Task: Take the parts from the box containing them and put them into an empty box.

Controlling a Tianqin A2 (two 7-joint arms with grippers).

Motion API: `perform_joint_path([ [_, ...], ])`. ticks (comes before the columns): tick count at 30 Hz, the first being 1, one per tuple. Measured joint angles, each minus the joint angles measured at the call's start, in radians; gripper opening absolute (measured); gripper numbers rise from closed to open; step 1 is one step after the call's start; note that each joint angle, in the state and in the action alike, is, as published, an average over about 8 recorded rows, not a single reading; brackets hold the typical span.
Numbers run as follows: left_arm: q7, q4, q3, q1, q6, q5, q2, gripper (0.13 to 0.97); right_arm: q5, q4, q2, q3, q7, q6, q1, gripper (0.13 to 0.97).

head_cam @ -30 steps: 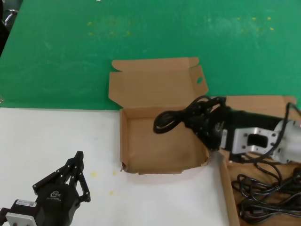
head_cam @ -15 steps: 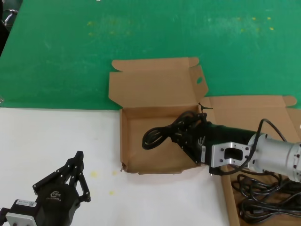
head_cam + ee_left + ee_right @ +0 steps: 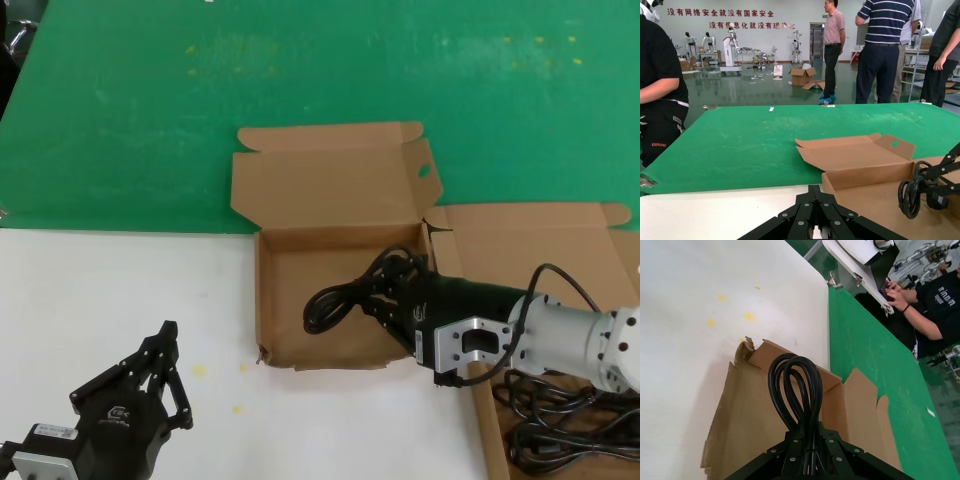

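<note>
Right gripper (image 3: 385,300) carried coiled cord (image 3: 345,298) from box rim inward, lower over empty box (image 3: 290,345).

Behind green mat (image 3: 755,135): glossy green floor (image 3: 740,90), white wall w/ red lettering (image 3: 720,18), cardboard boxes (image 3: 805,77), people standing (image 3: 885,50), doorway.

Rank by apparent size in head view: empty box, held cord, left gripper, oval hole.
1. Empty box, lid included.
2/3. Left gripper and held cord in the right gripper: unsure, the gripper sits nearer the camera.
4. Oval hole.
</note>
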Motion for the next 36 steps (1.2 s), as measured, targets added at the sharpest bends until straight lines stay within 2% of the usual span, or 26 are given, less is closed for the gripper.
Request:
perform_joint_path([
  [7, 0.0, 0.0, 0.0, 0.0, 0.0, 0.0, 0.0, 0.132, -0.009, -0.01, -0.009, -0.002, -0.02, 0.023, 0.006, 0.187],
  [16, 0.0, 0.0, 0.0, 0.0, 0.0, 0.0, 0.0, 0.132, -0.054, -0.021, -0.015, -0.006, 0.032, 0.065, 0.01, 0.243],
  [25, 0.0, 0.0, 0.0, 0.0, 0.0, 0.0, 0.0, 0.132, -0.054, -0.018, -0.016, 0.003, 0.066, 0.076, 0.008, 0.362],
  [28, 0.0, 0.0, 0.0, 0.0, 0.0, 0.0, 0.0, 0.132, -0.044, 0.005, -0.011, 0.017, 0.093, 0.079, 0.002, 0.431],
  [33, 0.0, 0.0, 0.0, 0.0, 0.0, 0.0, 0.0, 0.132, -0.022, 0.079, 0.008, 0.053, 0.174, 0.083, -0.018, 0.547],
  [36, 0.0, 0.0, 0.0, 0.0, 0.0, 0.0, 0.0, 0.132, -0.017, 0.141, 0.025, 0.08, 0.255, 0.08, -0.035, 0.547],
])
